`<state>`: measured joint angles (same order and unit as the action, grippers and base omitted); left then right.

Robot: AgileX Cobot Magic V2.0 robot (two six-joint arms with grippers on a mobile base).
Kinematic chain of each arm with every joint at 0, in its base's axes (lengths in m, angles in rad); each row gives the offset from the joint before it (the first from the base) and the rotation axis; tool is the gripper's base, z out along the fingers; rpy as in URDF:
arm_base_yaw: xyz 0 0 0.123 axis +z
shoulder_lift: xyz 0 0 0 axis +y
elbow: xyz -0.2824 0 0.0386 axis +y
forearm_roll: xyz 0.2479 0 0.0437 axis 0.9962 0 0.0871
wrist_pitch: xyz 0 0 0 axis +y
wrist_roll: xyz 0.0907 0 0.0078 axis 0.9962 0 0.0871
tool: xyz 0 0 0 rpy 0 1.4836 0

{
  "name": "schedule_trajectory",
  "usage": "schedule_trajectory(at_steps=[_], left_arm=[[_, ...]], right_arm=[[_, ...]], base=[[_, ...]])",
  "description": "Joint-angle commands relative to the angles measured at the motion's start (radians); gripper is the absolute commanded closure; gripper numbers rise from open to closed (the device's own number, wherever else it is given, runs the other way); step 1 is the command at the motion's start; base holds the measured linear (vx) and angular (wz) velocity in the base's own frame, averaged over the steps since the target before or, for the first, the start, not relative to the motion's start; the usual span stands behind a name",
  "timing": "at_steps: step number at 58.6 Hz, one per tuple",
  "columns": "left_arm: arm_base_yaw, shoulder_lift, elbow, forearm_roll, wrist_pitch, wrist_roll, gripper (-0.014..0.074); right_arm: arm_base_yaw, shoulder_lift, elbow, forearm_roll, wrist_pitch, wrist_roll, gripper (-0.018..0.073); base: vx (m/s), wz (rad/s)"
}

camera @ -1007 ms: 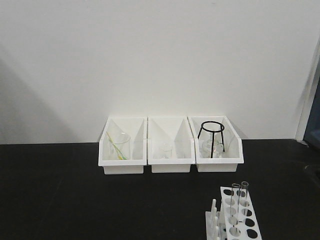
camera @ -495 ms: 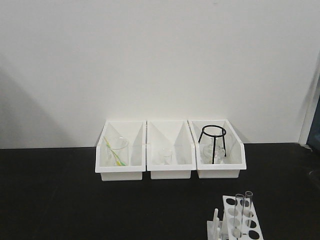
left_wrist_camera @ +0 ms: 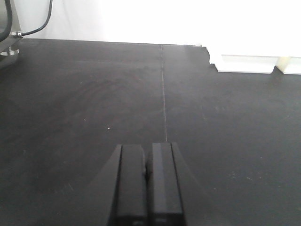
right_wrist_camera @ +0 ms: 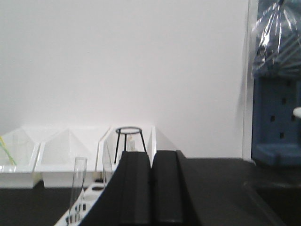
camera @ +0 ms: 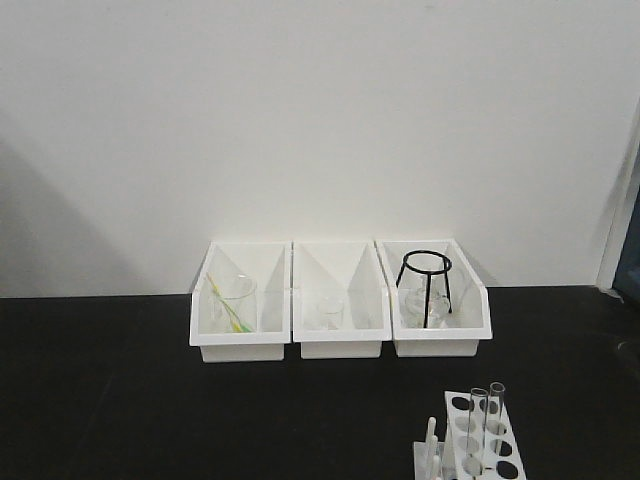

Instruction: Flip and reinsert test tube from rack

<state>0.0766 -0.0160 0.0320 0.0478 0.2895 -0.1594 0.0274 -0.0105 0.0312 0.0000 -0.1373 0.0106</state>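
Rack (camera: 487,440) seems unmoved, its near end cut off.

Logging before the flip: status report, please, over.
Left gripper shut, over black table. Right gripper shut, near rack. Both test tubes upright in rack, untouched. Nothing in the way.

We count three white bins (camera: 338,347) along the far side, two clear test tubes (camera: 476,420) standing in one white rack (camera: 486,452) at the near right, one black ring stand (camera: 427,290) in the right bin, and two glass beakers (camera: 232,302) in the left and middle bins
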Motion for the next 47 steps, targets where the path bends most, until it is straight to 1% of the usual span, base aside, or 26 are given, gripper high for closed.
schedule_trajectory(at_steps=[1, 5, 10, 15, 22, 30, 36, 42, 47], left_arm=[[-0.007, -0.011, 0.0, -0.004, -0.087, 0.0, 0.0603], [-0.007, -0.011, 0.0, -0.004, -0.087, 0.0, 0.0603], [-0.007, -0.011, 0.0, -0.004, -0.087, 0.0, 0.0603], [-0.007, -0.011, 0.0, -0.004, -0.087, 0.0, 0.0603], [-0.007, -0.011, 0.0, -0.004, -0.087, 0.0, 0.0603], [-0.007, -0.011, 0.0, -0.004, -0.087, 0.0, 0.0603], [-0.007, -0.011, 0.0, -0.004, -0.087, 0.0, 0.0603], [-0.007, -0.011, 0.0, -0.004, -0.087, 0.0, 0.0603], [-0.007, -0.011, 0.0, -0.004, -0.087, 0.0, 0.0603]], right_arm=[[-0.006, -0.01, -0.019, -0.006, -0.136, 0.008, 0.0568], [-0.006, 0.004, -0.061, -0.007, -0.11, 0.008, 0.0568], [-0.006, 0.048, -0.134, -0.008, -0.042, 0.008, 0.0568], [-0.006, 0.118, -0.22, -0.009, 0.04, 0.008, 0.0568], [-0.006, 0.233, -0.323, -0.011, 0.115, 0.008, 0.0567], [-0.006, 0.364, -0.378, -0.01, 0.119, 0.008, 0.0563], [-0.006, 0.443, -0.381, -0.007, 0.104, 0.008, 0.0551], [-0.006, 0.506, -0.381, -0.007, 0.096, 0.008, 0.0513], [-0.006, 0.551, -0.381, -0.007, 0.086, 0.013, 0.0456]], base=[[0.0, 0.0], [0.0, 0.0], [0.0, -0.01], [0.0, 0.0], [0.0, 0.0], [0.0, 0.0], [0.0, 0.0], [0.0, 0.0], [0.0, 0.0]])
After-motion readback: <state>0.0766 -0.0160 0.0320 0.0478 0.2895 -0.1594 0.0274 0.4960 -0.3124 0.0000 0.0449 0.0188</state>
